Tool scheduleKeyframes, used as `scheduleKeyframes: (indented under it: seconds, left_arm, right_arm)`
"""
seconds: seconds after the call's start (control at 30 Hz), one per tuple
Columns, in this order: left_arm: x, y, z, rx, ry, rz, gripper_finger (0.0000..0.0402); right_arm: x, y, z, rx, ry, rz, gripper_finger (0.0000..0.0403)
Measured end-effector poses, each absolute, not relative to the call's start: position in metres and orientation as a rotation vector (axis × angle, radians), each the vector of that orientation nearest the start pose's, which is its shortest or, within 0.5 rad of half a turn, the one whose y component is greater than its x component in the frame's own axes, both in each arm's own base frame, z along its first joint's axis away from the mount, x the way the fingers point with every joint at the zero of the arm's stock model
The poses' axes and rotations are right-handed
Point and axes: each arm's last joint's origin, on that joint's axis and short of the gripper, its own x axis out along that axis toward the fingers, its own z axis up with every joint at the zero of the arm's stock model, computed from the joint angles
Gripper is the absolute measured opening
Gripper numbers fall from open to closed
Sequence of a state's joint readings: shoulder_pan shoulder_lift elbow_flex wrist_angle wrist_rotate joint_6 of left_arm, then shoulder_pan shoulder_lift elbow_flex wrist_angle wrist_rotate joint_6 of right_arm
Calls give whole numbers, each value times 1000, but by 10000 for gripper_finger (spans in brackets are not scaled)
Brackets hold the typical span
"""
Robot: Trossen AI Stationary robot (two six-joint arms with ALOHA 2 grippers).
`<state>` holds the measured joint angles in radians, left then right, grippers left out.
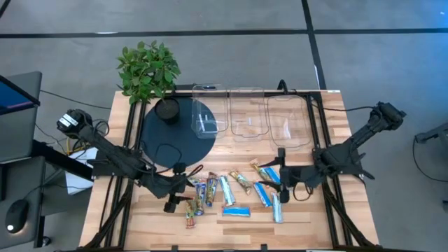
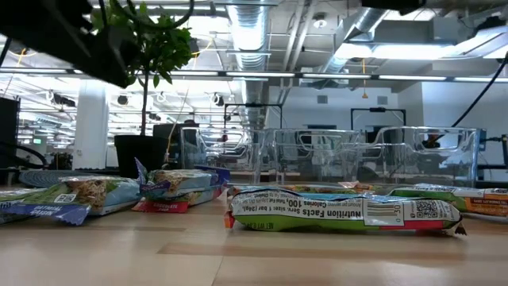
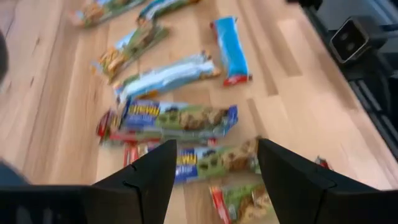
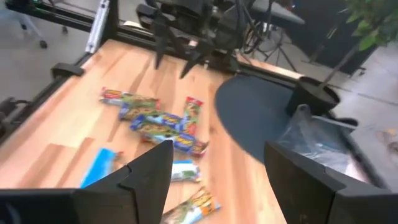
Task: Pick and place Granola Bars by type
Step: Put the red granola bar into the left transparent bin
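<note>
Table: wooden top, three clear tubs along far edge, all empty.
Granola Bars: scattered on table's near half, none sorted yet.
Left tool: released, fingers spread above bar cluster at left end of scatter.
Right tool: released, holds nothing, hovers over right end of scatter.
Step, by judgement: approach for first pick.
Next move calls for: descend onto single bar, not overlapped neighbours; clench; carry to tub.

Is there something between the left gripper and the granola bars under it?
Nothing visible. The left gripper is open above the granola bars, and only bare table shows around them. The right gripper is open too, farther along the table.
</note>
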<state>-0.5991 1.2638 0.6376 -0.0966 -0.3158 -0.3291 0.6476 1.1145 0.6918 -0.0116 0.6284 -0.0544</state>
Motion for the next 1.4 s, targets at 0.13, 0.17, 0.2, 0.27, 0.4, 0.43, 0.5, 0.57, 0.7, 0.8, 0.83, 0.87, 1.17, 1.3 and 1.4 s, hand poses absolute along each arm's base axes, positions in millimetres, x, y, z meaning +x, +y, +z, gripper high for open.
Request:
scheduleKeyframes:
  seconds: [0.13,0.17,0.2,0.27,0.4,0.43,0.5,0.57,0.7,0.8,0.83,0.87,1.17,1.3,1.4]
  left_arm:
    - [203,-139,193,0,695,-137,219]
    - [202,-141,193,-1,687,-133,219]
    - [201,-142,193,-6,680,-125,219]
    - [201,-144,191,1,676,-105,219]
    - [206,-150,186,16,640,-72,219]
    - [208,-151,182,34,647,-73,219]
    - [214,-155,176,48,633,-89,219]
    - [220,-159,170,75,638,-106,219]
    - [232,-165,160,167,687,-103,219]
    - [240,-167,158,214,747,-86,219]
    - [242,-167,158,228,782,-72,219]
    - [243,-165,158,238,819,-42,219]
    - [240,-137,156,200,1023,194,219]
    - [241,-126,149,156,1079,193,219]
    - [243,-120,149,144,1099,187,219]
  right_arm:
    - [189,140,255,-279,345,69,243]
    - [187,143,256,-274,338,68,243]
    - [185,145,256,-271,331,63,243]
    - [181,149,256,-270,322,52,243]
    - [175,155,257,-256,307,35,243]
    - [174,156,257,-251,305,35,243]
    - [173,159,255,-244,305,25,243]
    - [173,162,252,-259,314,22,243]
    - [176,165,245,-281,331,12,243]
    - [179,166,240,-287,345,6,243]
    - [179,167,239,-285,349,3,243]
    - [180,167,237,-281,355,0,243]
    - [185,172,224,-298,398,-7,243]
    - [185,172,224,-280,395,-13,243]
    - [186,172,224,-278,395,-15,243]
